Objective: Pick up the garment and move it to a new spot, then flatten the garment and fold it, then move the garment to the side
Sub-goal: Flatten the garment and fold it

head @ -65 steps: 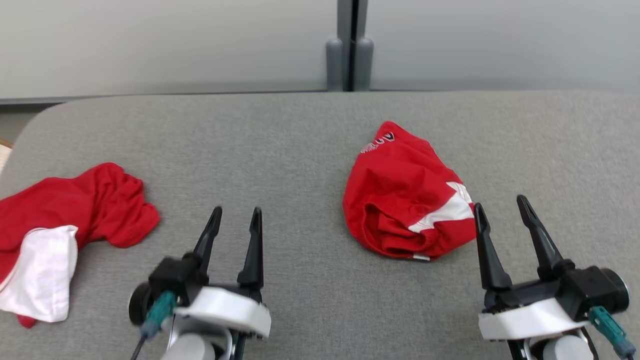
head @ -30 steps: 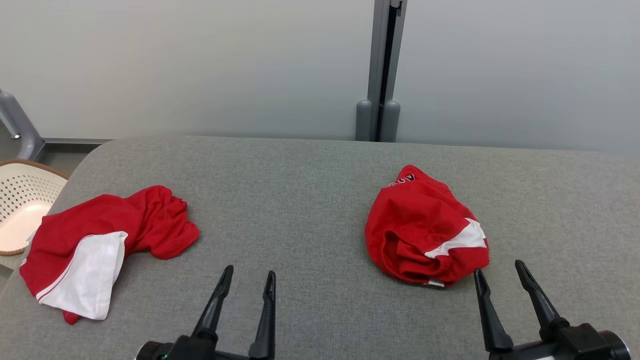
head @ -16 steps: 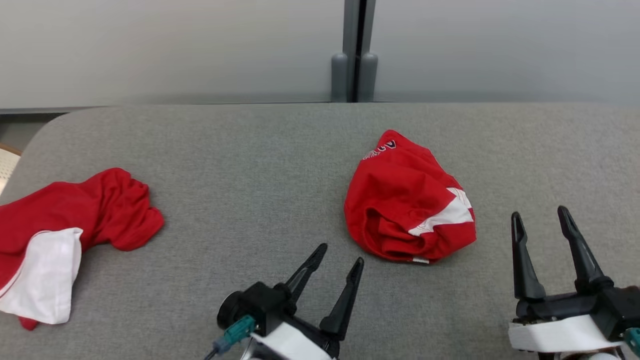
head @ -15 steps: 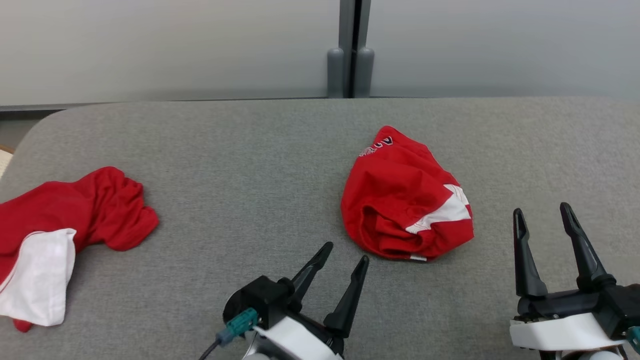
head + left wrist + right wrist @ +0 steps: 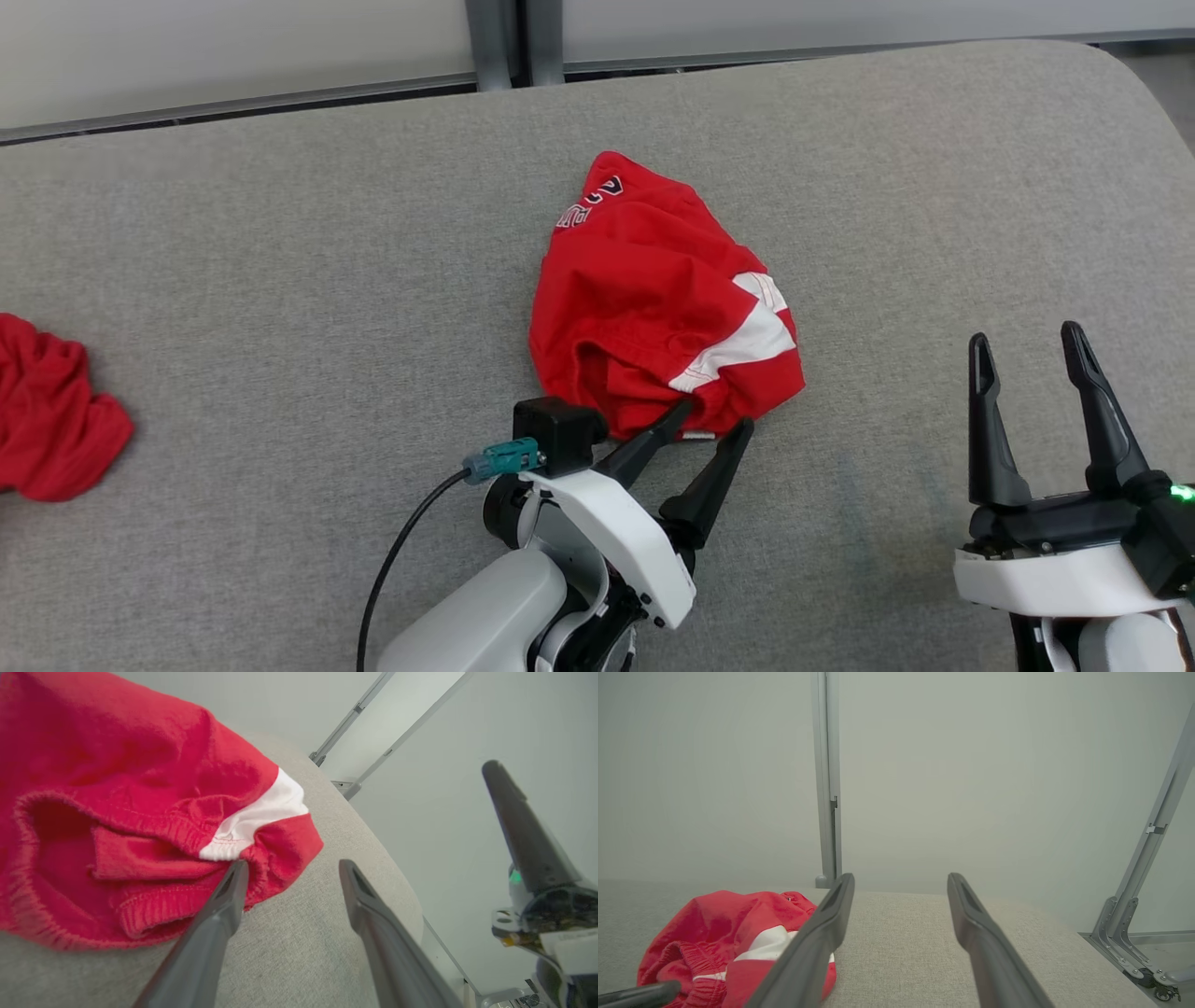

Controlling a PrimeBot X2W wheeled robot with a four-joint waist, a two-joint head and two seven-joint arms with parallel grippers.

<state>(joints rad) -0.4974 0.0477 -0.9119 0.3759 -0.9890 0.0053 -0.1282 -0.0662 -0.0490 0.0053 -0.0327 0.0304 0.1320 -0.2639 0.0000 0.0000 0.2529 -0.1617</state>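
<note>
A crumpled red garment [image 5: 644, 289] with a white stripe lies in the middle of the grey padded table [image 5: 280, 233]. My left gripper [image 5: 714, 417] is open at the garment's near edge, fingers pointing up and to the right. In the left wrist view the garment [image 5: 140, 802] fills the left side, and one finger of the left gripper [image 5: 293, 865] touches its elastic hem while the other stands over bare table. My right gripper [image 5: 1024, 336] stands open to the garment's right, apart from it. In the right wrist view the right gripper [image 5: 901, 879] holds nothing and the garment [image 5: 733, 924] lies at lower left.
A second red garment [image 5: 51, 420] lies at the table's left edge. The table's rounded far-right corner [image 5: 1120, 75] and a grey post [image 5: 504, 42] against the pale wall bound the back. Bare table stretches between the two garments and in front of the right gripper.
The head camera has tilted down and turned right. My left gripper has moved forward and right until its tips reach the garment's near hem. The right gripper has stayed open but moved a little to the right, away from the garment.
</note>
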